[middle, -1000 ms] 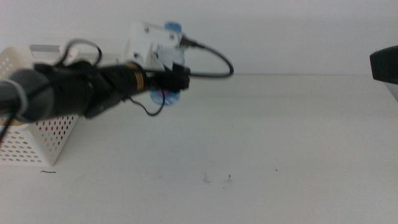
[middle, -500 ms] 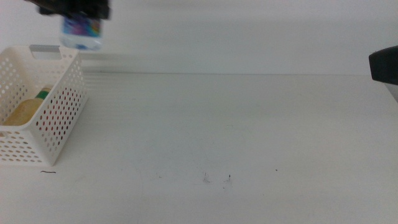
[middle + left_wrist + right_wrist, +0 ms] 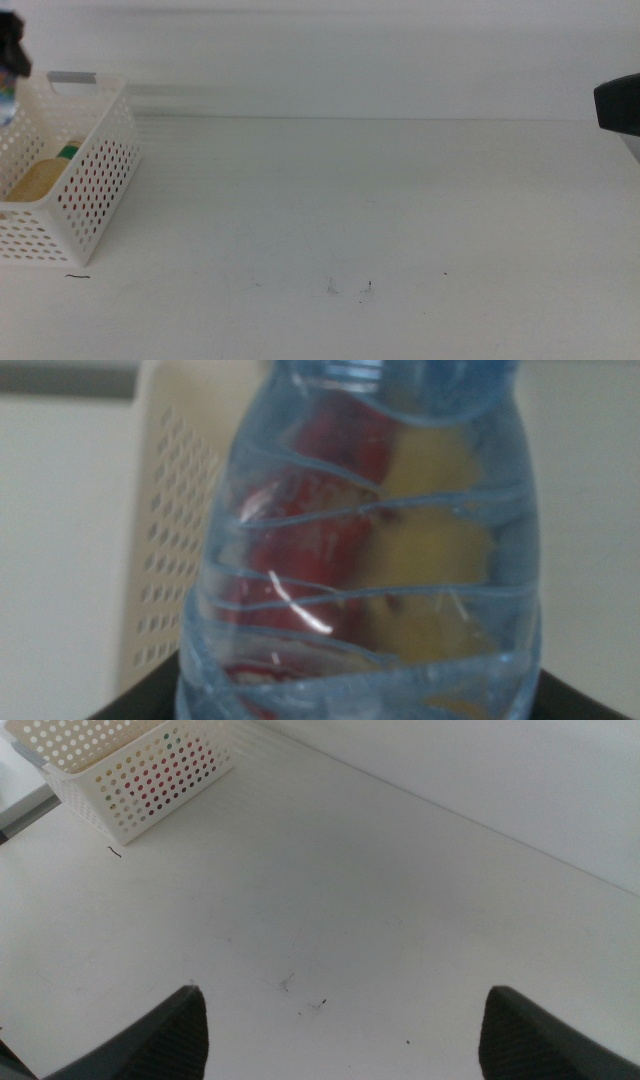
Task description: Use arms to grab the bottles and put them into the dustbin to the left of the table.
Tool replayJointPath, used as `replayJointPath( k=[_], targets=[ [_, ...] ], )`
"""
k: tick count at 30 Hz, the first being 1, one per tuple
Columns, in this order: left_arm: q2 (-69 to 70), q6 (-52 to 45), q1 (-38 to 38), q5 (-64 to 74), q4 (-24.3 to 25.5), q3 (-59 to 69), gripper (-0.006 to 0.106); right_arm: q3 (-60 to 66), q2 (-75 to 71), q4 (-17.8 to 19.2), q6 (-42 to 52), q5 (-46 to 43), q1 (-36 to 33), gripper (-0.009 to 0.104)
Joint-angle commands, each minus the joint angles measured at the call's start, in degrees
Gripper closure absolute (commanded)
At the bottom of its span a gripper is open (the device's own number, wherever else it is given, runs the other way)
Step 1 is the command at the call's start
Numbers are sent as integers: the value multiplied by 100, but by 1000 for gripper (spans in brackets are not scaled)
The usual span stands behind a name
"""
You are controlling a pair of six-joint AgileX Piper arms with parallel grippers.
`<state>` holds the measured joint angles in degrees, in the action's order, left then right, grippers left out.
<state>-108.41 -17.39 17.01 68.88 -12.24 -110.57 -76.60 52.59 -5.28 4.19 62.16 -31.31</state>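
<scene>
My left gripper [image 3: 360, 705] is shut on the clear water bottle [image 3: 360, 550], which fills the left wrist view. Through its ribbed wall I see blurred red and yellow shapes lying in the white perforated dustbin [image 3: 170, 560] beneath it. In the middle view only a dark bit of the left gripper [image 3: 10, 45] and a sliver of the water bottle [image 3: 5, 100] show at the left edge, above the dustbin [image 3: 90, 190]. A yellow tea bottle [image 3: 40, 178] lies inside. My right gripper [image 3: 345, 1030] hangs open over the white table [image 3: 330, 900], holding nothing.
A dark part of the right arm [image 3: 620, 105] sits at the middle view's right edge. A few small dark specks [image 3: 350, 288] mark the table near the front. The dustbin [image 3: 130, 760] also shows far off in the right wrist view.
The left arm has swung the water bottle leftward from over the table's middle to above the dustbin, almost leaving the middle view. The right arm has not moved.
</scene>
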Motion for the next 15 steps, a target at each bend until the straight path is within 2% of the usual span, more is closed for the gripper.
replayJointPath(
  k=[1,5,10,13,15],
  targets=[
    [-85,-190,138,27,-115,-88,95,-35,-22,20,9,-53,-9,14],
    [-467,-149,177,-2,68,-88,95,-35,-22,20,9,-53,-9,14],
    [-927,-389,177,-13,-174,-88,92,-35,-22,20,9,-53,-9,14],
    [-1080,-517,165,-13,-267,-88,85,-35,-22,20,9,-53,-9,14],
    [-1149,-628,165,-43,-351,-73,74,-35,-22,20,9,-53,-9,14]
  ],
)
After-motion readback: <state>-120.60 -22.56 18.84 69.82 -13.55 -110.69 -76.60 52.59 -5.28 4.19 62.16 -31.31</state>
